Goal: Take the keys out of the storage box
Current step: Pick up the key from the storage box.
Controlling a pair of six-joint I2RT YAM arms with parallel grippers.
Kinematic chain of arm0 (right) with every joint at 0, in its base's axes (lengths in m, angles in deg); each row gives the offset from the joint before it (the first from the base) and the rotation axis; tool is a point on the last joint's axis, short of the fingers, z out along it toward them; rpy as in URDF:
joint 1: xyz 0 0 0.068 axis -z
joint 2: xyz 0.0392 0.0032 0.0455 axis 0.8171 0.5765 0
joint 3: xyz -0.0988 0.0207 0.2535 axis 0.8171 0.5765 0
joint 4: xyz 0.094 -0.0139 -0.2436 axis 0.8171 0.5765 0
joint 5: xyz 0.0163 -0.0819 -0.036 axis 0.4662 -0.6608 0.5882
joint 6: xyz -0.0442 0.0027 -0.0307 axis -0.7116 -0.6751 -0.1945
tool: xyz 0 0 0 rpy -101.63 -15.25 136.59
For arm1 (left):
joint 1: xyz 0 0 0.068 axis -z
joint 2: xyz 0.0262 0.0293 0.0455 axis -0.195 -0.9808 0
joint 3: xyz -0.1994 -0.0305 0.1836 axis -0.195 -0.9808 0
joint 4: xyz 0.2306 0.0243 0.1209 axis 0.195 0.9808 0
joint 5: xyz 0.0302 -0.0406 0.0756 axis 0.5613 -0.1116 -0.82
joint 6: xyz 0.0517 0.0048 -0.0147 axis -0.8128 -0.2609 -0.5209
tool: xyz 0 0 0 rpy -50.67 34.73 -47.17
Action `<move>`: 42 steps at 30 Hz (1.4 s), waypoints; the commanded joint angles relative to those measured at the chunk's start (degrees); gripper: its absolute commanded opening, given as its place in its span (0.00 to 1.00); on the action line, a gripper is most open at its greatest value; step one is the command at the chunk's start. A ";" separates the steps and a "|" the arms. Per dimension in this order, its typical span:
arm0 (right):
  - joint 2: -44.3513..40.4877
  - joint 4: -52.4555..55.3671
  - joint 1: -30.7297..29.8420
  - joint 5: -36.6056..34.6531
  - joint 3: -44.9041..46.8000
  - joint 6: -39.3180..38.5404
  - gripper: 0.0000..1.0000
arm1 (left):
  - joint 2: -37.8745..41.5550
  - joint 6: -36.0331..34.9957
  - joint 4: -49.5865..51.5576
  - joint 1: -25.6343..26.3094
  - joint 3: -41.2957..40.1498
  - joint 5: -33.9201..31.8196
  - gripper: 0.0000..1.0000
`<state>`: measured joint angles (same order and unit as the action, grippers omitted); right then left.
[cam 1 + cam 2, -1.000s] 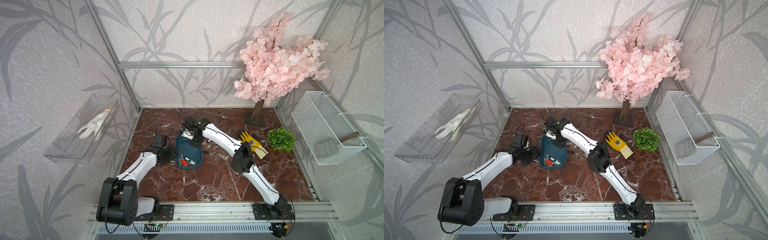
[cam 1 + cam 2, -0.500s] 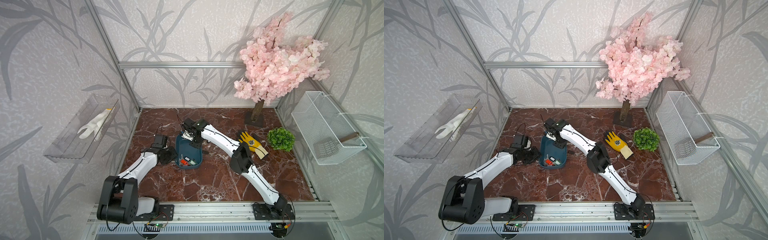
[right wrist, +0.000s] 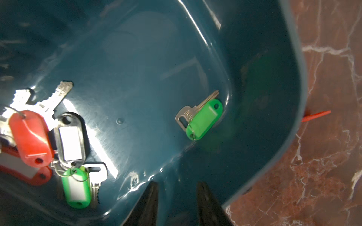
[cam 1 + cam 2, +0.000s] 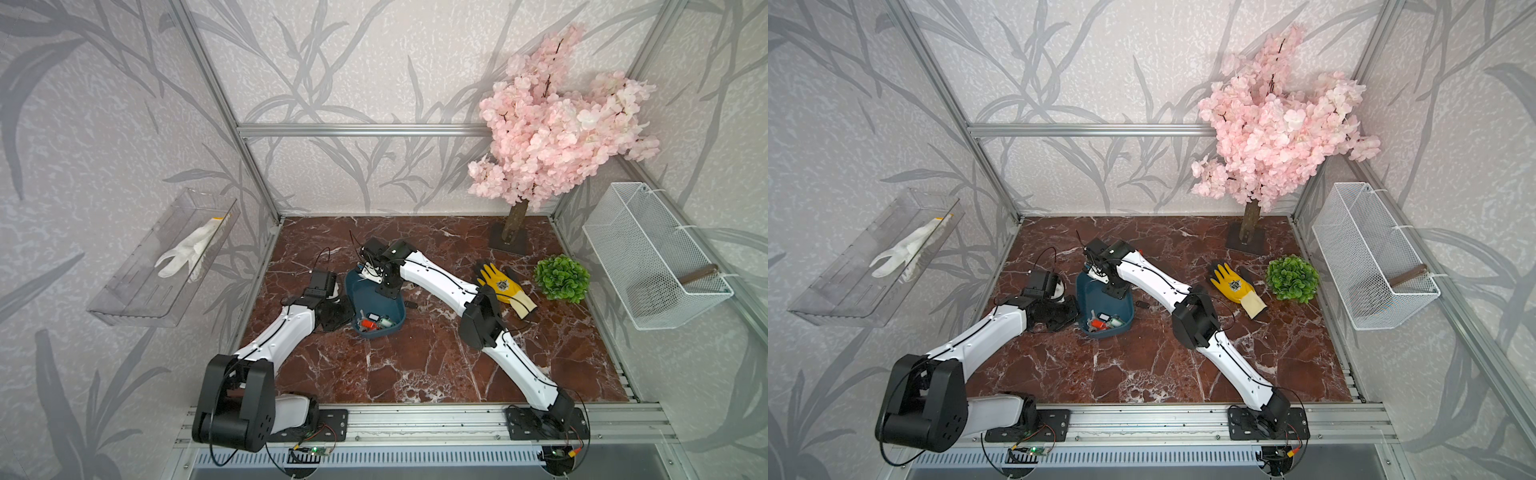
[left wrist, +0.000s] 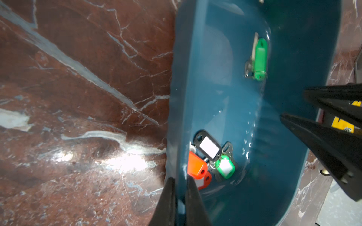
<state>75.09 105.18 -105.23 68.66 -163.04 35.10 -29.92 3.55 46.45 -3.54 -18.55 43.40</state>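
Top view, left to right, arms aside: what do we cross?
In order: clear wall tray → storage box → yellow glove → green plant ball → white mesh basket.

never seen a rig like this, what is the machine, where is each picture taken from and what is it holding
It is a robot: a left arm and a right arm on a front rail, each ending in a two-fingered gripper. Both top views look down on everything; each wrist view looks along one arm's fingers. On the marble table sit a teal storage box, a yellow work glove, a green plant ball and a pink blossom tree. In the box lie the keys: a bunch tagged red, black and green, plus one green-tagged key. The left gripper pinches the box's rim. The right gripper is at the rim too, fingers apart; its grip is unclear.
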 commanded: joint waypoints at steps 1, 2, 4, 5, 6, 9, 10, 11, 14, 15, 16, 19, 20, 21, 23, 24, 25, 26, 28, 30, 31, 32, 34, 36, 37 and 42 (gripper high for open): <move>0.07 2.39 -0.20 -0.65 -1.22 -1.20 0.38 | 1.93 -0.20 6.27 0.03 0.64 -3.22 0.06; 0.07 2.57 -0.28 -0.90 -1.22 -1.38 0.38 | 2.30 -0.29 6.68 0.12 0.56 -3.59 0.05; 0.07 2.83 -0.32 -1.26 -1.20 -1.66 0.39 | 3.01 -0.48 7.33 0.46 0.27 -3.80 0.03; 0.05 2.93 -0.36 -1.28 -1.26 -1.74 0.39 | 3.17 -0.56 7.57 0.60 0.15 -3.74 0.03; 0.04 3.02 -0.40 -1.37 -1.22 -2.05 0.40 | 3.37 -0.60 7.73 0.86 -0.06 -3.72 0.02; -0.04 3.04 -0.69 -1.36 -1.06 -2.75 0.40 | 3.71 -0.65 8.17 1.76 -0.56 -3.53 0.02; 0.07 3.10 -0.88 -1.30 -1.03 -3.12 0.41 | 3.87 -0.55 8.19 2.24 -0.75 -3.49 0.01; 0.06 3.03 -1.06 -1.26 -0.95 -3.39 0.41 | 3.98 -0.43 8.30 2.63 -0.97 -3.62 0.01; 0.38 2.77 -1.25 -0.95 -0.85 -4.05 0.43 | 4.49 0.21 8.34 3.84 -1.87 -3.90 0.01; 0.47 2.70 -1.24 -0.77 -0.78 -4.23 0.43 | 4.73 0.45 8.29 4.20 -2.20 -4.06 0.01; 0.64 2.59 -1.26 -0.70 -0.87 -4.32 0.44 | 4.91 0.62 8.20 4.40 -2.41 -4.27 0.01; 1.18 2.24 -1.25 -0.42 -0.92 -4.32 0.45 | 5.29 1.06 7.90 4.69 -2.94 -4.48 0.02; 1.26 2.08 -1.25 -0.40 -0.92 -4.32 0.45 | 5.34 1.13 7.82 4.77 -2.96 -4.46 0.02; 1.43 1.90 -1.25 -0.41 -0.88 -4.32 0.45 | 5.31 1.18 7.83 4.78 -3.10 -4.49 0.02; 1.83 1.50 -2.92 -0.58 -0.99 -4.41 0.45 | 5.24 1.19 7.85 4.86 -3.04 -4.63 0.02; 2.05 1.28 -2.97 -0.58 -1.04 -4.41 0.45 | 5.20 1.25 7.85 4.92 -3.08 -4.67 0.02; 2.30 1.13 -2.99 -0.58 -0.98 -4.50 0.45 | 5.18 1.19 7.78 4.91 -3.05 -4.68 0.02; 2.51 0.96 -3.00 -0.66 -1.02 -4.58 0.45 | 5.17 1.32 7.70 4.95 -3.09 -4.68 0.02; 3.04 0.62 -3.24 -0.99 -1.15 -4.74 0.45 | 5.18 1.38 7.52 4.95 -3.14 -4.67 0.02; 3.55 0.19 -3.30 -1.34 -1.34 -4.82 0.45 | 5.09 1.38 7.59 5.05 -3.15 -4.72 0.02; 3.71 -0.17 -3.34 -1.58 -1.45 -4.78 0.45 | 5.13 1.36 7.60 5.06 -3.19 -4.68 0.02; 3.95 -0.47 -3.31 -1.84 -1.48 -4.68 0.45 | 5.09 1.41 7.54 5.04 -3.14 -4.74 0.02; 4.14 -1.14 -3.35 -2.65 -1.56 -4.37 0.45 | 5.18 1.53 7.59 5.04 -3.14 -4.84 0.02; 4.27 -1.59 -3.34 -3.31 -1.53 -4.41 0.44 | 5.26 1.63 7.60 5.04 -3.27 -4.91 0.02; 4.32 -1.79 -3.34 -3.72 -1.60 -4.43 0.44 | 5.27 1.67 7.60 5.04 -3.24 -4.91 0.02; 5.02 -2.84 -3.27 -4.87 -1.53 -4.94 0.43 | 5.36 1.70 7.57 5.04 -3.23 -4.97 0.02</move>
<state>78.70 103.08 -108.38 65.47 -163.07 30.64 -25.11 4.19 51.30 1.38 -20.82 39.29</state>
